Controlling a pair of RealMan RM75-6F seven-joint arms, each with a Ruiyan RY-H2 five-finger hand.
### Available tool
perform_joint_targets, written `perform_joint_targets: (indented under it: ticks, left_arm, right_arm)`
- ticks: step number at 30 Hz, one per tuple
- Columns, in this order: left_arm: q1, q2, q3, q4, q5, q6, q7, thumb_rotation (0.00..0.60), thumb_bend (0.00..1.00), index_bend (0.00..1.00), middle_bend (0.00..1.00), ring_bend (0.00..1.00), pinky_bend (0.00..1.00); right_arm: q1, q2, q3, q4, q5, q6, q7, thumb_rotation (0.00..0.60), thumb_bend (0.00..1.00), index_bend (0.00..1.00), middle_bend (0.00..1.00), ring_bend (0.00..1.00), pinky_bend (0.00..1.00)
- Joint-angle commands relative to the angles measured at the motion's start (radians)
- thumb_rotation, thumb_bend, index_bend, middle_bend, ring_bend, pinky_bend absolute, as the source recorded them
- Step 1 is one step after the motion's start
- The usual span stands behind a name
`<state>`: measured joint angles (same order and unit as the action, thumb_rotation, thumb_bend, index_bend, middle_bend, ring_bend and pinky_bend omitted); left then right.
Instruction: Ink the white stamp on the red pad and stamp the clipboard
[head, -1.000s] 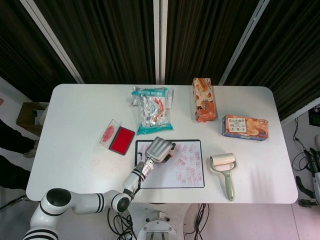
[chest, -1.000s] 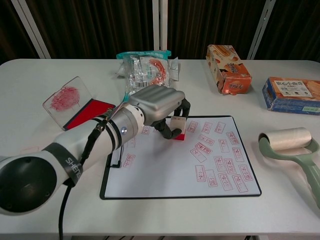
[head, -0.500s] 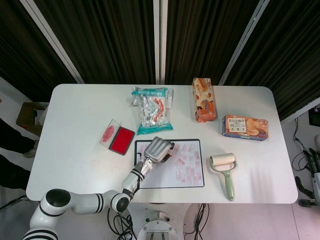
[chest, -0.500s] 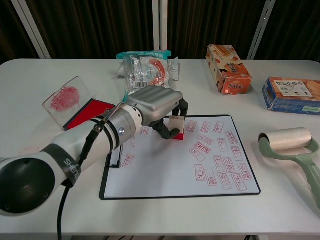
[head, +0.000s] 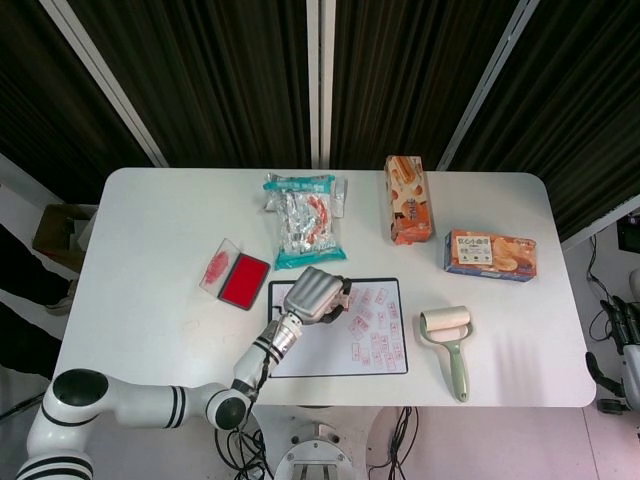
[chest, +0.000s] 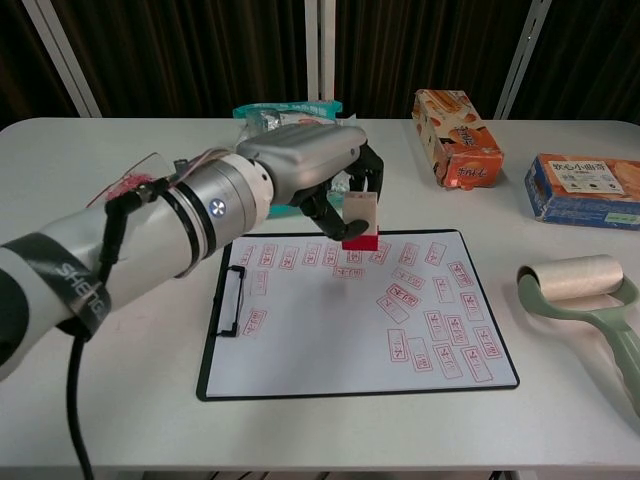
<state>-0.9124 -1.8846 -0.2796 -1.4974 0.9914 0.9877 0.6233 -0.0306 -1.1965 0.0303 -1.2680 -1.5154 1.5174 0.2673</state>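
Note:
My left hand (chest: 305, 175) (head: 314, 295) grips the white stamp (chest: 358, 218), whose red inked base points down and hangs a little above the upper part of the clipboard (chest: 330, 345) (head: 385, 355). The clipboard's white sheet carries several red stamp marks. The red ink pad (head: 243, 282) lies left of the clipboard with its clear lid (head: 217, 266) open beside it; in the chest view my forearm hides most of it. My right hand shows only at the far right edge of the head view (head: 630, 345), off the table.
A snack bag (head: 305, 220) lies behind the clipboard. An orange box (head: 408, 198) and a blue-orange box (head: 490, 255) sit at the back right. A lint roller (head: 448, 340) lies right of the clipboard.
My left hand has lifted the stamp off the paper and drawn slightly back toward the clipboard's top edge. A fresh mark shows where it stood.

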Motion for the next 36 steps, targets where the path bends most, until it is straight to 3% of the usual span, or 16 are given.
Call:
perform_joint_targets:
  ticks: [1, 5, 10, 19, 25, 36]
  left_arm:
    - [0.030, 0.111, -0.006, -0.150, -0.018, 0.059, 0.049, 0.600, 0.48, 0.73, 0.74, 1.00, 1.00]
    - [0.072, 0.171, 0.046, -0.227, 0.007, 0.105, 0.050, 0.600, 0.48, 0.73, 0.74, 1.00, 1.00]
    - [0.171, 0.239, 0.184, -0.282, 0.117, 0.189, 0.008, 0.600, 0.48, 0.72, 0.73, 1.00, 1.00]
    - [0.366, 0.377, 0.380, -0.227, 0.374, 0.360, -0.218, 0.600, 0.48, 0.72, 0.73, 1.00, 1.00]
    - [0.443, 0.398, 0.421, -0.115, 0.437, 0.398, -0.351, 0.600, 0.47, 0.72, 0.73, 1.00, 1.00]
    - [0.521, 0.349, 0.421, 0.089, 0.483, 0.396, -0.489, 0.600, 0.47, 0.72, 0.73, 1.00, 1.00]
  right_arm:
    - [0.001, -0.002, -0.002, -0.002, -0.003, 0.000, -0.003, 0.600, 0.32, 0.00, 0.00, 0.00, 0.00]
    - [0.001, -0.004, -0.004, -0.003, -0.005, -0.001, -0.010, 0.600, 0.32, 0.00, 0.00, 0.00, 0.00]
    - [0.007, -0.010, -0.006, 0.000, -0.007, -0.011, -0.012, 0.600, 0.32, 0.00, 0.00, 0.00, 0.00]
    - [0.014, -0.025, -0.012, 0.021, -0.005, -0.031, -0.011, 0.600, 0.32, 0.00, 0.00, 0.00, 0.00]
    - [0.016, -0.026, -0.014, 0.011, -0.012, -0.027, -0.028, 0.600, 0.32, 0.00, 0.00, 0.00, 0.00]
    - [0.016, -0.011, -0.012, -0.026, -0.010, -0.020, -0.061, 0.600, 0.32, 0.00, 0.00, 0.00, 0.00]
